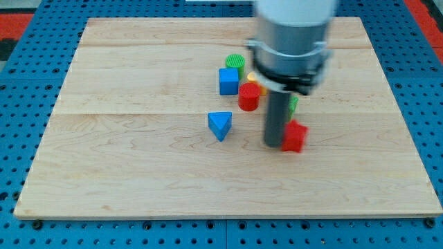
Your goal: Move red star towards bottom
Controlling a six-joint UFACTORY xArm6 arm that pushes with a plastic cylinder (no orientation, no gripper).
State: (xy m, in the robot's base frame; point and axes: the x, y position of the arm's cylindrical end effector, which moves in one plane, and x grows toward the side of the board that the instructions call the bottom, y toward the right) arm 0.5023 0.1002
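The light wooden board lies on a blue perforated base; it serves as the landmark for all positions below. Over the board's upper middle hangs the grey cylindrical arm body, blurred, from which the dark rod descends.

My tip rests on the board a little right of its centre. There are no jaws on this rig, only the rod, and it holds nothing.

The red star block, apparently a small moulded plastic piece, sits right of the board's centre, immediately on the view's right of my tip. It looks to be touching the rod, though blur prevents certainty.

Handling, as a judgement: the star appears light, rigid and not fragile, and should slide readily on the smooth wood. Its points may let it rotate or slip sideways if pushed off-centre. It cannot be grasped; the proper contact is its edge facing the board's top, pressed centrally. My tip is currently beside it, not above it.

Other items, nearer the board's top-centre: a blue cube, a blue triangular block, a red cylinder, a green ribbed cylinder, a partly hidden yellow block, shape unclear, and a green sliver behind the rod.
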